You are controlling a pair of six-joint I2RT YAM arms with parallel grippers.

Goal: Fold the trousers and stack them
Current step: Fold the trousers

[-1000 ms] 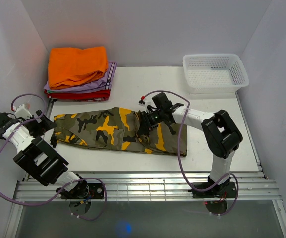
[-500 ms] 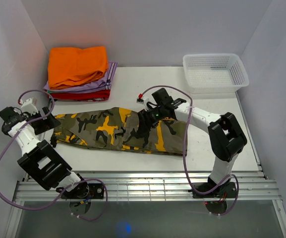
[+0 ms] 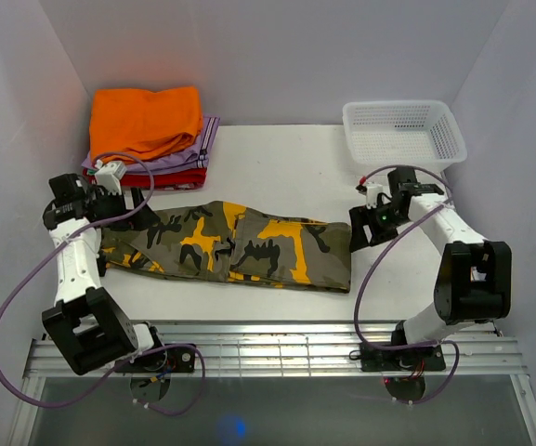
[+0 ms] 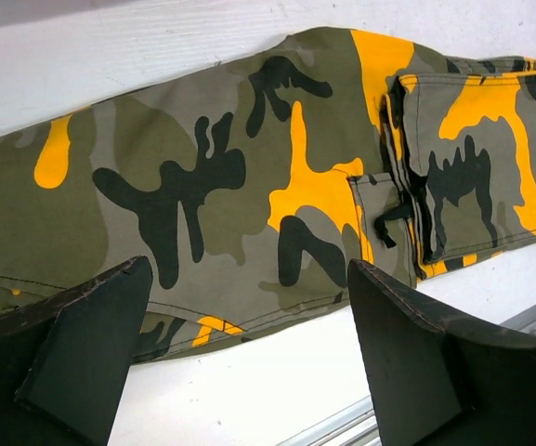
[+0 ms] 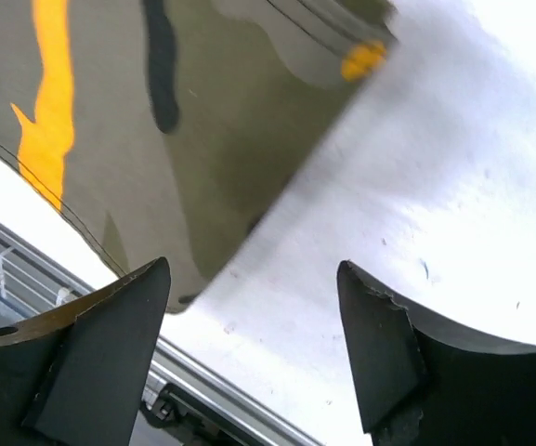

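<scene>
**Position of item.** The trousers (image 3: 230, 246) lie flat on the table (image 3: 286, 158) as one long band running left to right, near the middle. One layer appears to lie over another along the length (the wrist views show an overlapping edge). They are just in front of the pile of folded clothes (image 3: 147, 139) at the far left.

**Hands.** The left gripper (image 4: 249, 268) hangs over the left end of the trousers with jaws wide apart, holding nothing. The right gripper (image 5: 254, 269) sits just beside the right end, over bare table at the cloth's edge. Its jaws are also apart and empty.

**Step in hand.** In my judgement the lengthwise fold is done and the crosswise fold is not yet made. Stacking is outstanding.

**Next move.** One end needs to be pinched through all layers and carried over to the other end, with the edges kept square. The right gripper is off the cloth and would have to move left onto the edge first.
</scene>
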